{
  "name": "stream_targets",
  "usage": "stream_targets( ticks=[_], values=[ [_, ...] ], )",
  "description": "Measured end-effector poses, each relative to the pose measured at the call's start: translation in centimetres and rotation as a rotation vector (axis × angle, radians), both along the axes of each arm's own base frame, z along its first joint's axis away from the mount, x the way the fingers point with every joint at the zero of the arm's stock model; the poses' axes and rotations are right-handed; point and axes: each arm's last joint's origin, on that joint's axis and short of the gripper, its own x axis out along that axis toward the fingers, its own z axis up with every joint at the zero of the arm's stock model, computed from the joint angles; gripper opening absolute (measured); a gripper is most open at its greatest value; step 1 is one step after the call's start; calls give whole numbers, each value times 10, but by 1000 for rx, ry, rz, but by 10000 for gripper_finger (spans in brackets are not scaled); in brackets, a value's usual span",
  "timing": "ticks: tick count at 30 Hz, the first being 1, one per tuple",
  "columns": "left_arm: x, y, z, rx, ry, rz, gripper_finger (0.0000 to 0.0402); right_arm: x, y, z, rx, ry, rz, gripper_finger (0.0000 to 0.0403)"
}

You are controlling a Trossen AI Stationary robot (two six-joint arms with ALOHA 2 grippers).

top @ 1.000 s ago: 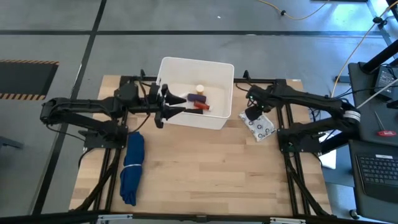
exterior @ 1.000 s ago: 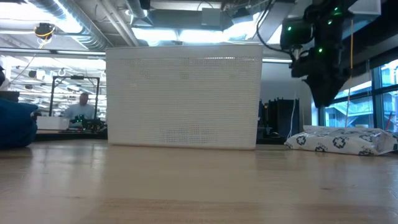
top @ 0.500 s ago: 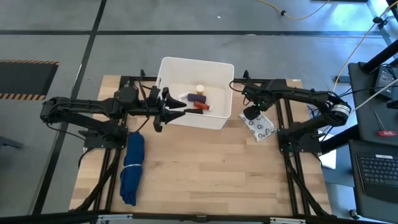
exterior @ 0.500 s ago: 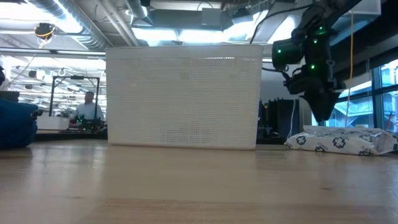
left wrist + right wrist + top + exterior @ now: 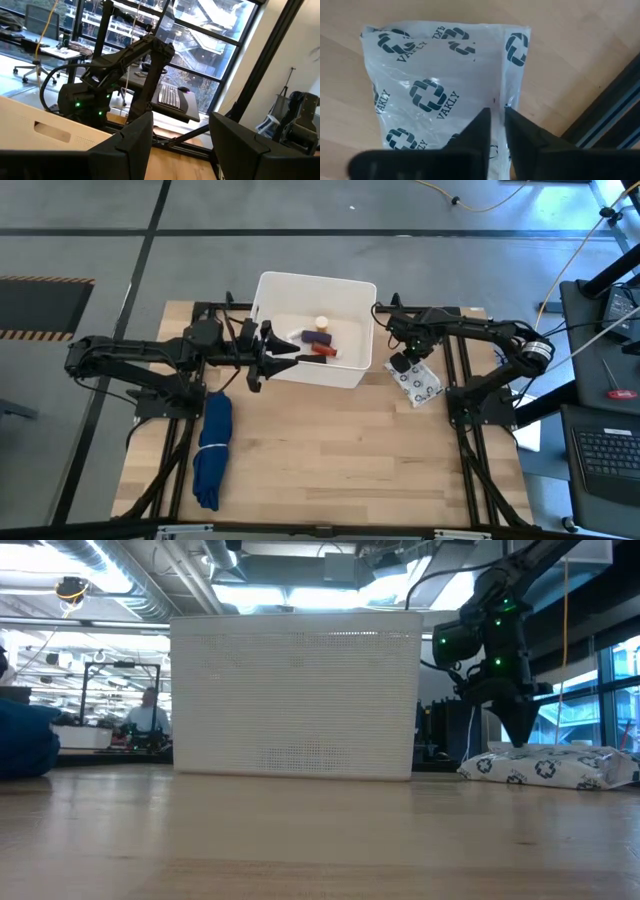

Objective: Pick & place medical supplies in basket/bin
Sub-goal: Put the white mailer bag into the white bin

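The white bin [image 5: 352, 370] stands at the table's far middle. Inside it lie an orange vial with a white cap [image 5: 322, 324], a purple oblong [image 5: 316, 337] and a red tube [image 5: 323, 351]. Right of the bin a white plastic packet with dark printed logos [image 5: 420, 386] lies flat on the wood. My right gripper [image 5: 404, 364] points down onto the packet's end nearest the bin, its fingers almost together. My left gripper [image 5: 285, 356] hovers level over the bin's left part, open and holding nothing. My right gripper comes from above, pointing down, at the packet's lengthwise seam [image 5: 499, 100]. Its two fingertips [image 5: 481, 122] stand close on either side of that raised fold, near one end of the packet. In the low view the tips [image 5: 522, 740] meet the packet's top. The packet lies flat on the table.
A long folded blue cloth [image 5: 212, 448] lies at the near left. Black frame rails [image 5: 462, 370] run along the table's right side, close beside the packet. The near half of the wooden table holds nothing else.
My right gripper has sunk toward the printed packet and shifted a little toward the bin, its arm folding in over the table's far right. The packet has stayed where it was.
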Motion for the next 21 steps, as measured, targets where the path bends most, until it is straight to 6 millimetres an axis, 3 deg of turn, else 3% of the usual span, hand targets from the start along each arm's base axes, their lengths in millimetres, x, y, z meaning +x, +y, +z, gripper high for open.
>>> stream_targets(
  ticks=[4,10,16,21],
  values=[
    [0,0,0,0,2,1,187,0,0,0,3,3,22,13],
    [0,0,-1,-2,4,1,187,-2,3,0,29,33,27,4],
    [1,0,-2,-2,12,1,187,-4,25,9,112,54,82,2],
    [6,0,-6,-4,34,1,187,-1,54,25,137,-30,115,1]
  ],
)
